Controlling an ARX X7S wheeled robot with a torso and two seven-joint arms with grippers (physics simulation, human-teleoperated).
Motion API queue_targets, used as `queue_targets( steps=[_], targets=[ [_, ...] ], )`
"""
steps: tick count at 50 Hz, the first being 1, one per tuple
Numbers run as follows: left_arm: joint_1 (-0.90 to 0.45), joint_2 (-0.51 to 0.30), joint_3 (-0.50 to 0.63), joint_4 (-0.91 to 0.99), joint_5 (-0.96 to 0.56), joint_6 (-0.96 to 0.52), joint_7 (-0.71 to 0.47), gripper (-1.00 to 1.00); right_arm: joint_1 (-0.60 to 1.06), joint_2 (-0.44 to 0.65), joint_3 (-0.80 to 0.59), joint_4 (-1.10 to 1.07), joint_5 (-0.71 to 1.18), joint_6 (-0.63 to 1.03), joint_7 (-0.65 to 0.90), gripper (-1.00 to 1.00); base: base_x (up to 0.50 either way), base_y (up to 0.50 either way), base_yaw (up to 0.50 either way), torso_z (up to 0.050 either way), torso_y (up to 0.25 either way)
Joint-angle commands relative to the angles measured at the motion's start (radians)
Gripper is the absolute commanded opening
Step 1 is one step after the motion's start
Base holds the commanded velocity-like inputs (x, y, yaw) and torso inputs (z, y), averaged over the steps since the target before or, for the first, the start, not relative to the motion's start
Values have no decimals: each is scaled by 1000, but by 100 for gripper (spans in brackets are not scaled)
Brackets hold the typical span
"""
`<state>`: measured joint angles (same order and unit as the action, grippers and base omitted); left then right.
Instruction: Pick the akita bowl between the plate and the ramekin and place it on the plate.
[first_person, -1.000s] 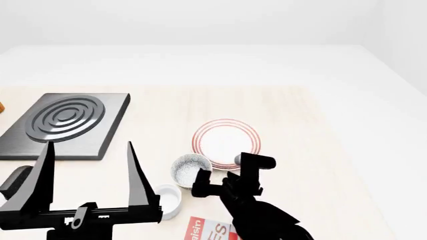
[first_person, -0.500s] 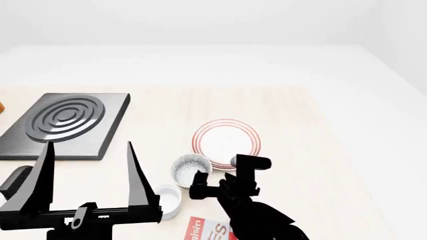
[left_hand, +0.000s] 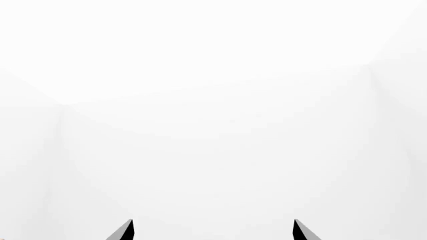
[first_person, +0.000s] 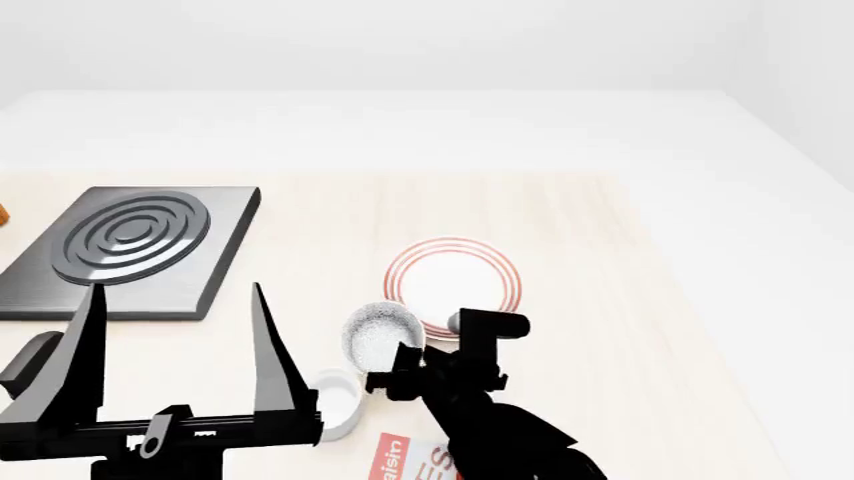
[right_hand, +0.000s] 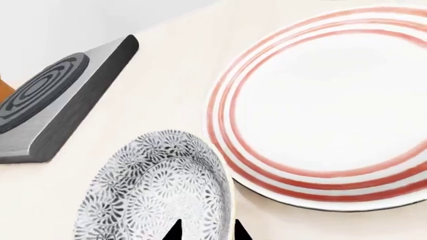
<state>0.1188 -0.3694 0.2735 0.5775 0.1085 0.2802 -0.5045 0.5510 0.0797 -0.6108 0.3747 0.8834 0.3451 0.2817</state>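
The akita bowl, grey speckled, stands on the wooden table between the red-ringed plate and the white ramekin. In the right wrist view the bowl fills the near field with the plate beside it. My right gripper is mostly closed and straddles the bowl's rim on the plate side, one fingertip inside and one outside. From the head camera it sits at the bowl's right edge. My left gripper hangs open and high to the left of the ramekin, facing blank white.
A dark grey burner block lies at the table's left. A red raisin box lies near the front edge under my right arm. An orange object peeks in at the far left edge.
My right gripper has slid left and slightly nearer, coming onto the bowl's rim. The bowl, plate and left arm have stayed put.
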Motion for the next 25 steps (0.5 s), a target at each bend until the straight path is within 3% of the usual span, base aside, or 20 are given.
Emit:
queue_targets(
  steps=[1,14,25],
  targets=[
    [0,18,-27,3,4,4,27,100,-10,-19,0,13,-12,-2,-5,-100,0,0,0,0,0],
    [-1,13,-30,5,0,4,21,100,-14,9,-10,-85,-28,-40,40,-100,0,0,0,0,0],
    [-1,12,-27,9,0,-1,18,100,54,88,-1,-481,-8,-12,120,-100,0,0,0,0,0]
  ],
)
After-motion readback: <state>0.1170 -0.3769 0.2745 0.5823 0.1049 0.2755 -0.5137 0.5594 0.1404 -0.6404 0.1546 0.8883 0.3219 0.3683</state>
